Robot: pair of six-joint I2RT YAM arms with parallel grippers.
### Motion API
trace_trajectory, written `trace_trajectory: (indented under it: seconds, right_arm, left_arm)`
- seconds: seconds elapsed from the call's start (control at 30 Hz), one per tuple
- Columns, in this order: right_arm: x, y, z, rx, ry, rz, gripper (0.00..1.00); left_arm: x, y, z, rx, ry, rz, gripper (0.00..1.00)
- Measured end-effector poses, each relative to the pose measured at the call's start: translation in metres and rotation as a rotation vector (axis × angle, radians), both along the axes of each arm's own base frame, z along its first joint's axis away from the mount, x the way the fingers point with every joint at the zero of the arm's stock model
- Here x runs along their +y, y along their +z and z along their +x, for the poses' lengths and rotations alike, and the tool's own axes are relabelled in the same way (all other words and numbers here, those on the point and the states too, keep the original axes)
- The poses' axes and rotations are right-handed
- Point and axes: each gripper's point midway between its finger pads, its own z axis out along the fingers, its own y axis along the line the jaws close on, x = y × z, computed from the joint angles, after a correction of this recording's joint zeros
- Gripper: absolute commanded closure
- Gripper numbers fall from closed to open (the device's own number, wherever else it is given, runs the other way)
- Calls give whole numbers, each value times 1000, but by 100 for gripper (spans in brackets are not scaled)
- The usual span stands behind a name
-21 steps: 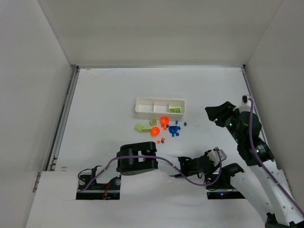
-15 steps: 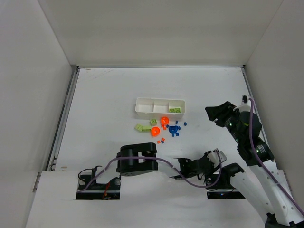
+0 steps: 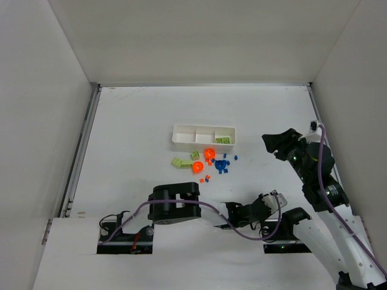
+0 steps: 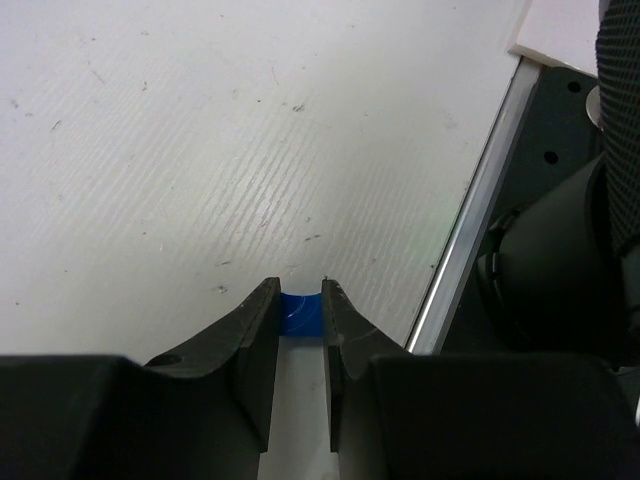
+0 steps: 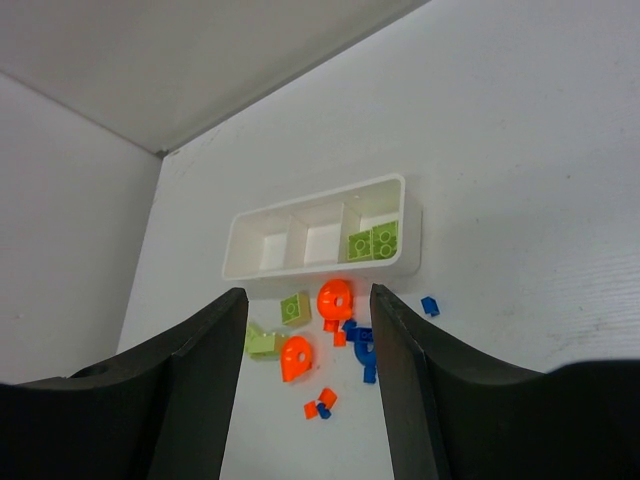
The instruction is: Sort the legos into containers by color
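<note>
Down on the near side, the left gripper (image 4: 299, 292) pinches a small blue lego bit (image 4: 300, 315); the right gripper (image 5: 307, 292) hangs with jaws apart, right of the white tray (image 5: 320, 265).

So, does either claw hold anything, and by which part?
The left claw pinches a small blue lego by its two sides, between its fingertips. The right claw is open, holding nothing.

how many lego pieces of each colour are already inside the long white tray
light-green square plastic bricks: 2, both in the right-end compartment of the long white plastic tray
orange plastic pieces: 0 in the tray
blue plastic bits: 0 in the tray
total in the tray: 2
</note>
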Motion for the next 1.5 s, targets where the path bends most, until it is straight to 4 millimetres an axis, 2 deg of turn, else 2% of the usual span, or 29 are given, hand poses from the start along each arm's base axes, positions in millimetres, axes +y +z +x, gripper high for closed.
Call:
trace_trajectory:
  seconds: [0.1, 0.2, 0.43, 0.53, 0.57, 0.7, 0.73, 0.83, 0.9, 1.0, 1.1, 1.23, 1.3, 1.4, 1.5]
  right_arm:
    - [-1, -1, 0, -3, -2, 1, 42]
    - [0, -5, 2, -2, -3, 3, 42]
    - [1, -36, 7, 54, -11, 3, 43]
    - [0, -49, 11, 75, -25, 0, 53]
    - [4, -65, 15, 105, -30, -9, 60]
    - [16, -107, 17, 193, -17, -52, 70]
    - [18, -120, 15, 226, -14, -71, 70]
    - [21, -138, 14, 268, -20, -103, 68]
    - [24, -148, 16, 284, -30, -121, 60]
    - [38, -164, 19, 310, -15, -164, 56]
    - [48, -186, 19, 358, 0, -218, 53]
    - [51, -213, 21, 413, 3, -291, 51]
    - [50, -218, 23, 421, 2, -313, 50]
    - [52, -221, 28, 422, 4, -333, 50]
    - [55, -223, 33, 422, 10, -351, 52]
  left_arm:
    - [6, 0, 0, -30, 18, 7, 87]
    - [20, 1, 1, -45, 33, 25, 88]
    - [79, 7, 14, -65, 87, 103, 87]
    - [98, 27, 22, -67, 125, 77, 87]
    - [115, 46, 30, -59, 162, 33, 87]
    - [145, 83, 64, -11, 275, -81, 87]
    - [155, 92, 77, 1, 314, -111, 87]
    - [182, 115, 114, 43, 428, -198, 86]
    - [204, 131, 141, 75, 507, -256, 86]
    - [226, 144, 171, 110, 592, -314, 86]
    - [248, 144, 206, 152, 680, -321, 86]
    - [262, 136, 248, 202, 768, -301, 86]
    - [264, 128, 269, 230, 799, -278, 86]
    - [259, 115, 289, 261, 813, -245, 85]
    - [255, 93, 301, 289, 825, -197, 85]
